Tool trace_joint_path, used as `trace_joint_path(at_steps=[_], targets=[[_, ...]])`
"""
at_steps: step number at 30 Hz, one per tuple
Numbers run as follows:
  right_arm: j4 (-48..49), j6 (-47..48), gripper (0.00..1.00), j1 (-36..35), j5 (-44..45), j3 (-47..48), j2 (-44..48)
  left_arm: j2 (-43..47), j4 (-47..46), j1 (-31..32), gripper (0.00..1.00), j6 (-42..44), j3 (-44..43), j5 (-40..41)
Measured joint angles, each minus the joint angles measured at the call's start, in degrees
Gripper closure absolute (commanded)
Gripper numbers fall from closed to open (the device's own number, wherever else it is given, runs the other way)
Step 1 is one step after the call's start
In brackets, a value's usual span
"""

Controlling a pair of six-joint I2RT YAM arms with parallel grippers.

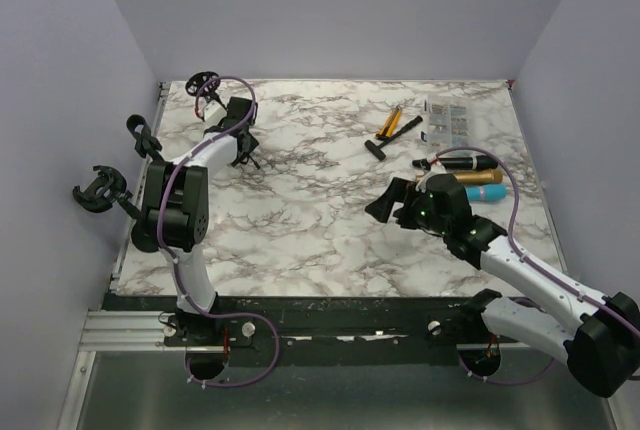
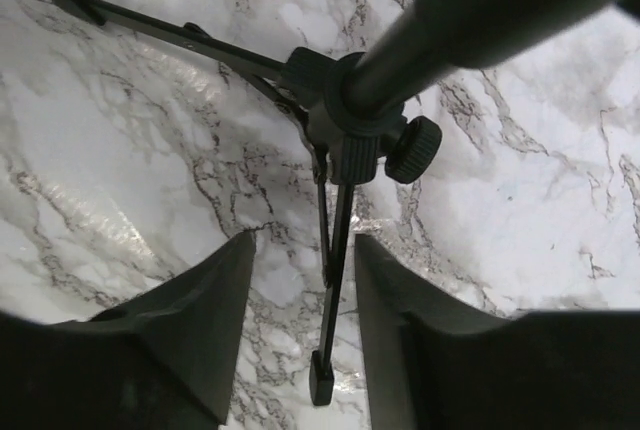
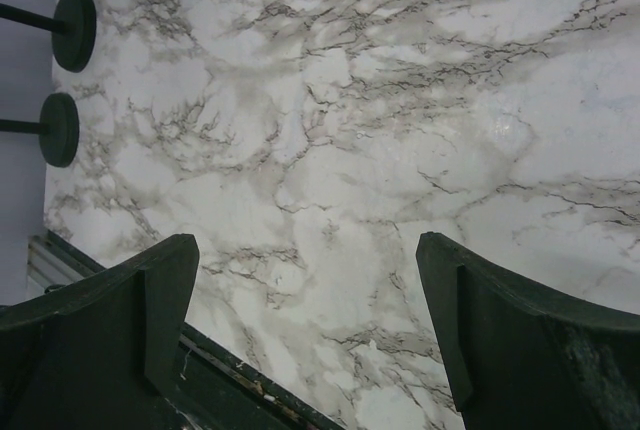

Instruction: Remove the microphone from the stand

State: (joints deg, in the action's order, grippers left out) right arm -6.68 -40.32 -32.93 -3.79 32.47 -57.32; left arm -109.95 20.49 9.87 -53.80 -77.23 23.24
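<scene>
The left gripper [image 2: 303, 245], just right of two black claw clamps [image 1: 100, 188] at the table's [image 1: 300, 240] left edge, hung low over the stand [image 2: 345, 125] at the far left. Its fingers [image 2: 215, 320] stood partly spread, with one tripod leg running between them and touching neither. The stand's dark tube rose out of the wrist view, too blurred to tell what it carried. A black ring holder [image 1: 202, 80] showed at the far corner.

Bare marble filled the middle. Further right lay black-and-yellow hand tools [image 1: 390, 130] and a clear parts box [image 1: 447, 120].

The right gripper [image 1: 385, 200] hovered over the table, jaws spread wide and pointing left, with only marble between them. Just behind its wrist lay a gold-and-black microphone [image 1: 482, 176], between a black stick and a blue cylinder [image 1: 486, 193], well apart from the stand and the left gripper.
</scene>
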Motion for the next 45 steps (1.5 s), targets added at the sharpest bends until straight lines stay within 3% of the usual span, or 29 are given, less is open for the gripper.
trace_joint_path(at_steps=[4,7,13,20,24,33,40,45], targets=[[-0.02,-0.02,0.0,0.0,0.33,0.0,2.62,3.41,-1.09,0.02,0.27,0.44,3.74,-0.02],[-0.02,-0.15,0.0,0.0,0.37,-0.15,3.02,6.71,-1.7,0.2,0.22,0.74,6.38,-0.17],[-0.07,-0.17,0.0,0.0,0.42,-0.74,2.95,13.6,-2.8,1.09,0.21,1.27,11.32,-4.39],[-1.16,0.48,0.0,0.0,1.6,-0.72,2.99,25.97,-6.23,4.72,0.23,0.04,23.74,-16.17],[-5.11,2.21,0.0,-0.02,4.66,0.35,3.65,34.34,-6.08,6.03,0.23,2.05,26.58,-23.74],[-14.75,6.32,0.0,0.0,15.78,7.21,11.34,63.12,-9.07,6.01,0.19,14.03,27.43,-37.11],[-20.09,6.49,0.0,0.0,22.58,11.19,19.89,75.97,-11.45,6.01,0.1,25.81,27.96,-42.27],[-20.94,8.55,0.0,0.0,23.61,14.21,27.78,84.46,-15.72,6.01,0.07,27.61,32.5,-42.58]])
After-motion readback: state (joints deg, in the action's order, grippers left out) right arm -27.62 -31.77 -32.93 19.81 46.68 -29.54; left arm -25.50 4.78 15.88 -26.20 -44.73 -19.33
